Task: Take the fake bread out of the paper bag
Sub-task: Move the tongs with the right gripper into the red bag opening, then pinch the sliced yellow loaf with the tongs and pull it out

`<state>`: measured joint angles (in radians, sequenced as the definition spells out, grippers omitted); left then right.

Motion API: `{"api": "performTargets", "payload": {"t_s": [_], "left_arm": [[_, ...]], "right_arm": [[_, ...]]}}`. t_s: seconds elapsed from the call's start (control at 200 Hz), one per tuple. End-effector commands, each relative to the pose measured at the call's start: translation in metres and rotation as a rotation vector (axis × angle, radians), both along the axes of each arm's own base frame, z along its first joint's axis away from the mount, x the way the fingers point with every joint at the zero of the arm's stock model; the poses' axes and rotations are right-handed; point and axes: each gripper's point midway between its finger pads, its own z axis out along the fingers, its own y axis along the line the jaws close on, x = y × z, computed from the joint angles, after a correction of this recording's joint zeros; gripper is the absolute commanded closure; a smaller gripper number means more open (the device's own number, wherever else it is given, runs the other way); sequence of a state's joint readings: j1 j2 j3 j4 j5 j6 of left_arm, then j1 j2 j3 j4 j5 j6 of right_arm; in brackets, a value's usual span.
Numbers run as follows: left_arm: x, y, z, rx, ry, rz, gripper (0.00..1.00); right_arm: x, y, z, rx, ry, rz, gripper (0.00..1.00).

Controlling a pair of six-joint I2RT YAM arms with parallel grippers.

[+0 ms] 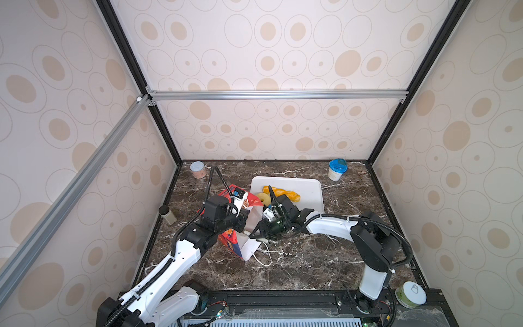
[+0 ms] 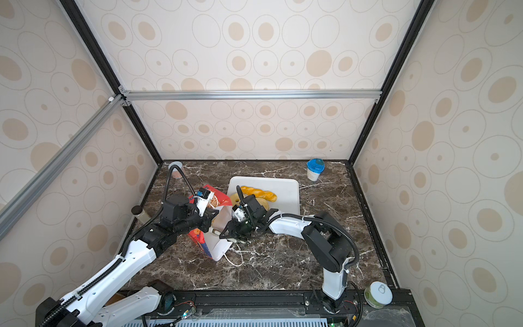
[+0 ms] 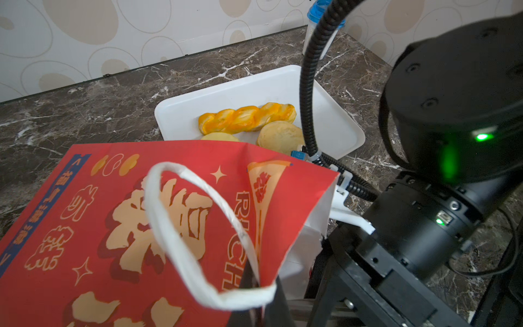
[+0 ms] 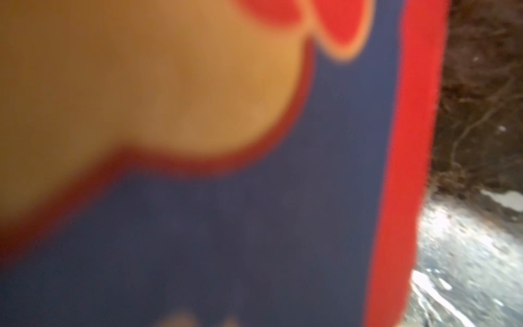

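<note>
The paper bag (image 1: 249, 247) lay tilted on the desk (image 1: 311, 254), its long axis running from the far side toward the near edge. Its white inside was turned rightward, straight at the right hand (image 1: 256, 233), which sat just beside that opening. The left hand (image 1: 245, 220) was clamped on the bag's red rim, so the right looked the nearer and freer one to reach in. Its jaws stood partly apart. Three pieces of fake bread (image 3: 246, 117) lay on the white tray (image 1: 308, 186) — any inside the bag were hidden.
</note>
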<state>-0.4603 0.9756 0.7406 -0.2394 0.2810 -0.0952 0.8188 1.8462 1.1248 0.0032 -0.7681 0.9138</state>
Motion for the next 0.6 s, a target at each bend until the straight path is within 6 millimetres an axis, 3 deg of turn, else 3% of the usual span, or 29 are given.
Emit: {"api": "performTargets", "payload": {"t_s": [0.0, 0.165, 0.39, 0.595], "left_arm": [[-0.001, -0.007, 0.024, -0.057, -0.075, -0.023, 1.00], [-0.004, -0.009, 0.031, -0.080, -0.093, -0.037, 1.00], [-0.008, -0.008, 0.032, -0.097, -0.108, -0.037, 1.00], [-0.013, -0.001, 0.033, -0.098, -0.125, -0.014, 1.00]], "right_arm": [[0.010, 0.008, -0.003, 0.021, 0.003, 0.009, 0.51], [0.020, 0.008, -0.018, -0.007, 0.025, -0.014, 0.51], [0.027, 0.009, -0.019, -0.039, 0.003, -0.003, 0.52], [0.027, 0.007, -0.021, -0.053, -0.002, -0.003, 0.79]]}}
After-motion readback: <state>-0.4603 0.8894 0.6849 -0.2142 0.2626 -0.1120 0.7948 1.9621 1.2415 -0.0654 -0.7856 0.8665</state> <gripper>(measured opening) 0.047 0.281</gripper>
